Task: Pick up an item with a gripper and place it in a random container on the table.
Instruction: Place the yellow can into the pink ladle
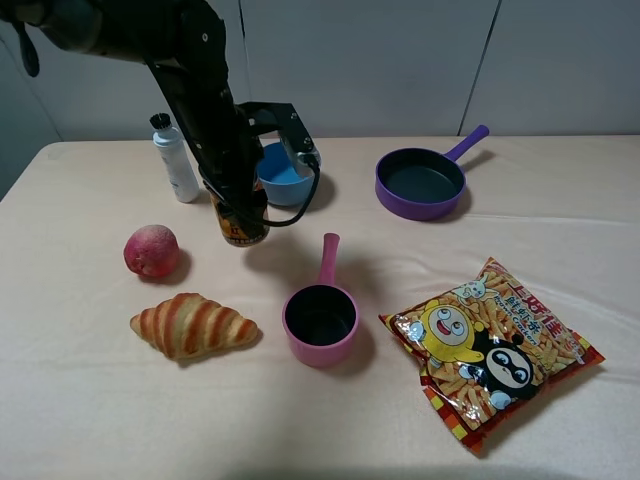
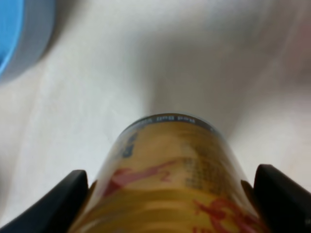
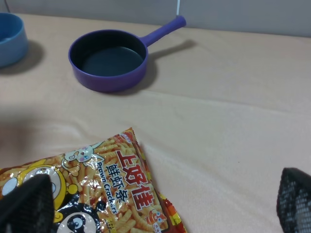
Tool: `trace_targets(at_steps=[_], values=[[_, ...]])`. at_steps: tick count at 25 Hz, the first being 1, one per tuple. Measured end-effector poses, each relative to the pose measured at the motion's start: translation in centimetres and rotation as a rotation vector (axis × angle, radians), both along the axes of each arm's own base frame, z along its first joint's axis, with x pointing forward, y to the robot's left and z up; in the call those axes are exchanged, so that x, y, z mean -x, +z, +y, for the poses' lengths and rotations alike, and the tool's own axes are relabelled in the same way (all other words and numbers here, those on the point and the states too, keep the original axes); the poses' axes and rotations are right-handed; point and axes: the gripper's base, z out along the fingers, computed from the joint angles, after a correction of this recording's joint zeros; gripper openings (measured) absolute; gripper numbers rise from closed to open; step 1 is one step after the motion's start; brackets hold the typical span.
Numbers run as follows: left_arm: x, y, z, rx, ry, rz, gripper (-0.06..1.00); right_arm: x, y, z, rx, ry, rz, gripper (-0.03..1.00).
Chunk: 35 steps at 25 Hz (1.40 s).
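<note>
You have the first half about done: your left gripper (image 2: 170, 180) is clamped on the can (image 1: 243, 230), a finger pressed to each side in the left wrist view. I can't tell whether the can is clear of the table (image 1: 100, 420). The carry and the drop are left. The saucepan (image 1: 320, 318) has nothing in it, and the can is beyond it and to its left in the high view, well apart. Your right gripper (image 3: 165, 194) is spread wide and holds nothing; it is out of the high view.
</note>
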Motion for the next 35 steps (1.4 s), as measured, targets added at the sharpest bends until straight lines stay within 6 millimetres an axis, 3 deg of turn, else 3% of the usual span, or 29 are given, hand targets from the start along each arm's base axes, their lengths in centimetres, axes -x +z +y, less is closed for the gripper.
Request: trace_targets(at_steps=[13, 35], values=[[2.8, 5.5, 0.2, -0.003, 0.008, -0.005, 0.69, 0.0, 0.0, 0.0, 0.0, 0.0, 0.0, 0.69], [9.2, 6.0, -7.2, 0.008, -0.188, -0.002, 0.69, 0.0, 0.0, 0.0, -0.001, 0.0, 0.0, 0.69]])
